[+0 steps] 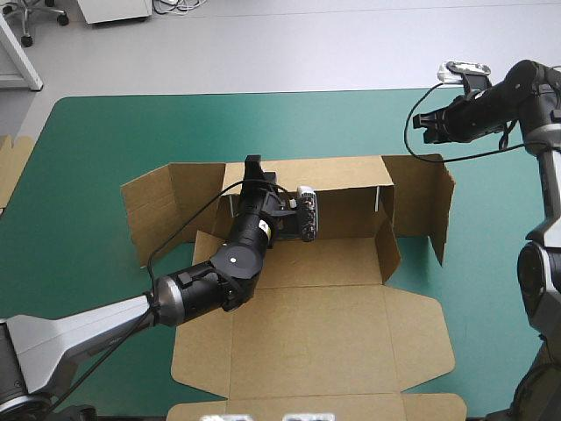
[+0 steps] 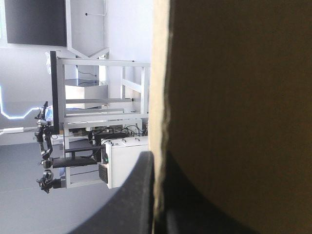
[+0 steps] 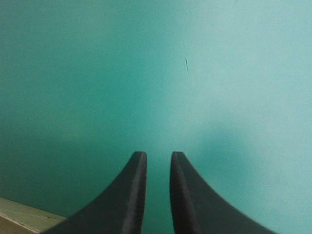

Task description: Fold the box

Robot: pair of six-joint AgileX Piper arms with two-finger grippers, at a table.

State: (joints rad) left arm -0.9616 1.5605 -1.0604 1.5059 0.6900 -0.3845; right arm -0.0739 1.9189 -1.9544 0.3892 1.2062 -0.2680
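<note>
From above, we see the box [image 1: 324, 333] lying in the middle of the counter [image 1: 105, 132], on its teal-green cover. It is a cut sheet of brown board and only partly raised. The far wall stands up, a side panel opens outward at each end of that wall, and the lid lies flat toward the near edge. The left arm reaches in across the flat board, and the left gripper [image 1: 253, 167] sits at the top of the far wall, toward the wall's left end. The right gripper [image 1: 422, 126] hangs over bare cover beyond the box's far right corner, apart from the board. An edge of spare board [image 1: 12, 167] shows at the counter's left edge.

Along the left wrist, the box [image 2: 234, 97] fills most of what we see as a plain brown face, and we read no print on it. Its cut edge runs straight into the left gripper [image 2: 158, 161]. The black fingers [image 2: 136, 195] are nearly pressed together with the sheet pinched between them, one on each face of the wall.

Along the right wrist, the right gripper [image 3: 155, 155] points down at the teal-green cover [image 3: 146, 73]. Its fingers [image 3: 131, 195] stand slightly apart, with a narrow strip of cover showing between them and nothing held. A pale strip [image 3: 24, 214] shows beside one finger's base, and we cannot tell what it is.
</note>
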